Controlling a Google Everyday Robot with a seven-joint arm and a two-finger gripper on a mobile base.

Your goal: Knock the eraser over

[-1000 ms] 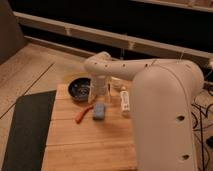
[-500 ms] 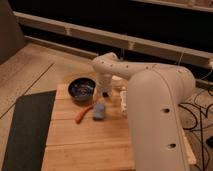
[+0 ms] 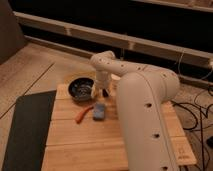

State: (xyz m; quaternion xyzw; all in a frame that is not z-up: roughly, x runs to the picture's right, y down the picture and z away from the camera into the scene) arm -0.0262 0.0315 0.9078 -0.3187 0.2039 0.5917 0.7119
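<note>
My gripper (image 3: 101,90) hangs from the white arm (image 3: 142,105) at the back of the wooden table (image 3: 85,145), just right of the dark bowl (image 3: 80,89). A small dark shape shows right under the gripper, close against it. I cannot tell whether it is part of the gripper or a separate thing, touching it or not. The flat light-blue block (image 3: 99,111) lies just in front of the gripper. The white remote-shaped bar is hidden behind the arm.
An orange curved object (image 3: 82,115) lies left of the blue block. A dark mat (image 3: 27,130) lies on the floor left of the table. Cables (image 3: 197,112) run on the floor to the right. The arm covers the table's right side.
The arm's bulk has shifted left and now hides the white bar. The gripper stays beside the bowl, over the table.
</note>
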